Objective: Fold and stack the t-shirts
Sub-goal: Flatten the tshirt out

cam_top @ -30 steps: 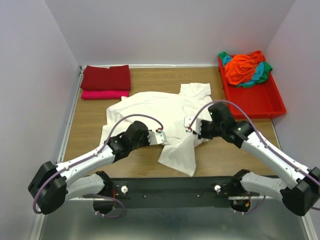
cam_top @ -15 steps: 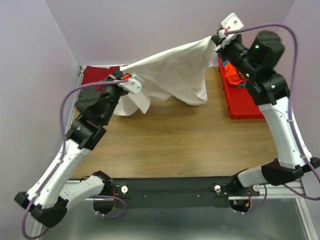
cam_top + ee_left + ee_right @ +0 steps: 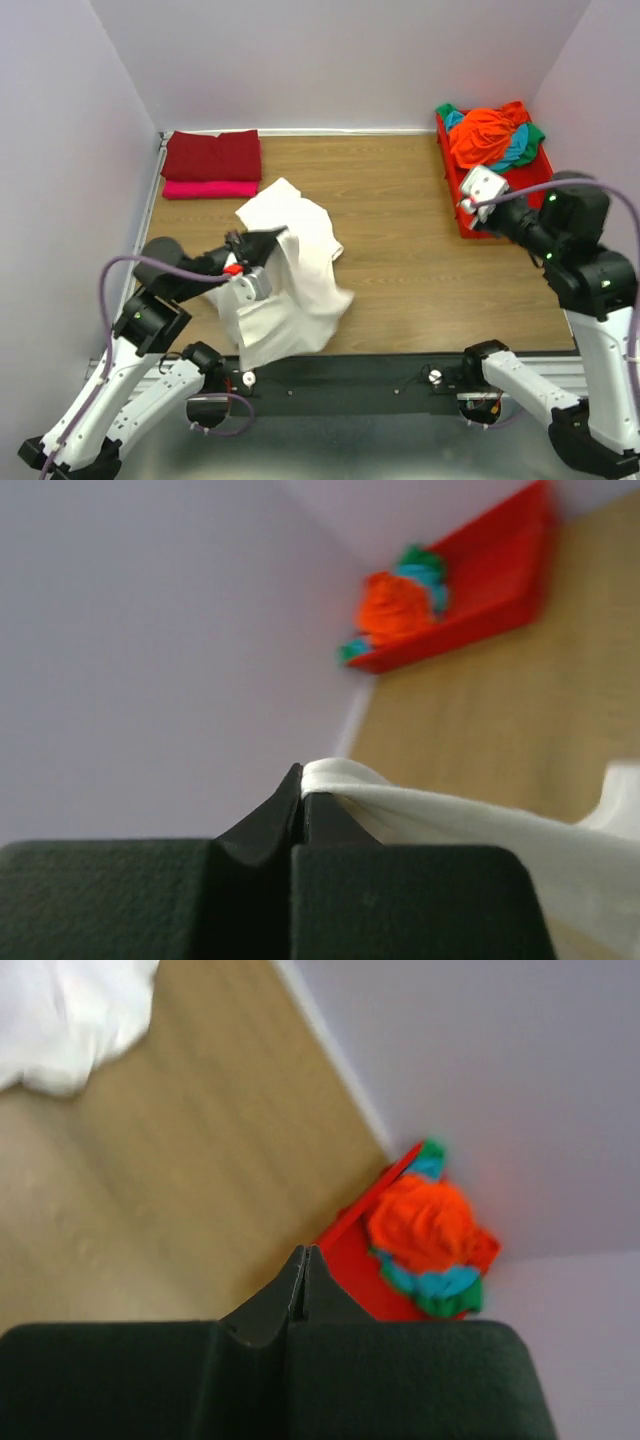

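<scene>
The cream-white t-shirt (image 3: 295, 275) lies crumpled on the left half of the wooden table. My left gripper (image 3: 243, 262) is shut on an edge of it; in the left wrist view the cloth (image 3: 470, 825) runs out from between the closed fingertips. My right gripper (image 3: 470, 203) is shut and empty, raised beside the red tray (image 3: 520, 205). Orange, teal and green shirts (image 3: 492, 135) are piled in the tray's far end, also seen in the right wrist view (image 3: 430, 1230). A folded dark red shirt (image 3: 212, 155) lies over a folded pink one (image 3: 208, 189) at the far left.
Pale walls close in the table on the left, back and right. The black arm-base rail (image 3: 350, 375) runs along the near edge. Bare wood (image 3: 400, 250) lies between the white shirt and the tray.
The white shirt was lifted and stretched between both grippers, then the right gripper let go. The shirt now lies on the left, held only by the left gripper. The right arm swung to the tray.
</scene>
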Robot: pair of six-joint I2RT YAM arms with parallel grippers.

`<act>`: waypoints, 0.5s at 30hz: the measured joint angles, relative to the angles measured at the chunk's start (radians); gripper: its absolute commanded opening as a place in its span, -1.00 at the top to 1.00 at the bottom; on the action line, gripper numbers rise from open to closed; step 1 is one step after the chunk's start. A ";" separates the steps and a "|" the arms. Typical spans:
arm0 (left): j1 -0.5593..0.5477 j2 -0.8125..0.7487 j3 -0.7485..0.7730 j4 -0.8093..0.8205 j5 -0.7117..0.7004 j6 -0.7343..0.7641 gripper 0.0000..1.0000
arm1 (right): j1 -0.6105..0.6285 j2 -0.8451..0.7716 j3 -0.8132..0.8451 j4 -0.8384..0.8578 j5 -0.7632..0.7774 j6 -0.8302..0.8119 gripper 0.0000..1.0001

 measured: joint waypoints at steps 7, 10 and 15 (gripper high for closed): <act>-0.022 0.079 -0.128 -0.151 0.321 -0.130 0.59 | -0.051 -0.048 -0.348 -0.126 -0.096 -0.052 -0.11; -0.023 0.085 -0.088 -0.194 0.364 -0.137 0.53 | -0.051 0.049 -0.413 -0.111 -0.182 -0.051 -0.22; -0.024 0.078 -0.051 -0.214 0.410 -0.185 -0.76 | -0.042 0.447 -0.376 -0.023 -0.355 0.043 -0.22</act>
